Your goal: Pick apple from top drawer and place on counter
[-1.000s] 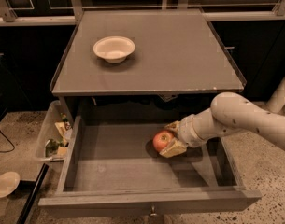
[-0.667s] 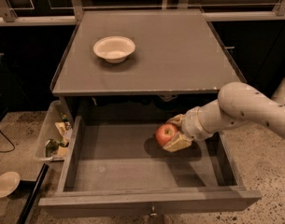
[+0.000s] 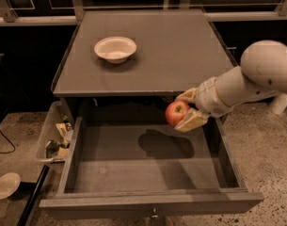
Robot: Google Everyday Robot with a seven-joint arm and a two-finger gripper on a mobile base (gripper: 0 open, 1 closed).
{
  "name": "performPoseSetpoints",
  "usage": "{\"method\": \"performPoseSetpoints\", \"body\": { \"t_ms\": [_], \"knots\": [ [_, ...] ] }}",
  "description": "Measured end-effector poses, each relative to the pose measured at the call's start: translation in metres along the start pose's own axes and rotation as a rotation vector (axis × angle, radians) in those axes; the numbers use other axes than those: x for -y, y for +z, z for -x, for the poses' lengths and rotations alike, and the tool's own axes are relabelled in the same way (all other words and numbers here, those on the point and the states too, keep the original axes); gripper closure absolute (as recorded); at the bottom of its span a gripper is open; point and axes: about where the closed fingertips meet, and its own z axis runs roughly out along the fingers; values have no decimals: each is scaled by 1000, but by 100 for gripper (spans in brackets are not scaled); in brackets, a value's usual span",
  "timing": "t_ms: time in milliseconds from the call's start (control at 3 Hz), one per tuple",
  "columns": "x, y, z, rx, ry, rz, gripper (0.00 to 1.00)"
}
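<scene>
Apple (image 3: 176, 113) held above drawer (image 3: 133, 168)
Jaws pinch it from the right, over the drawer's rear right, by the tabletop (image 3: 180, 51) front edge.

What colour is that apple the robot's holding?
Red, seen in the camera view. The gripper holds the apple above the drawer.

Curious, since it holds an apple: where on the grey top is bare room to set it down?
The two-finger gripper, shut on the small red apple, hangs above the grey drawer. The matte grey counter is bare right of and before the white bowl; only back-left is taken.
</scene>
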Motion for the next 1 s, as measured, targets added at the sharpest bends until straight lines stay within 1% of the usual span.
{"method": "performPoseSetpoints", "body": {
  "t_ms": [333,667,1000],
  "knots": [
    [18,-48,20,-19,-32,-49,100],
    [37,-83,35,-19,-53,-97,100],
    [45,-79,37,-10,-55,-103,100]
  ]
}}
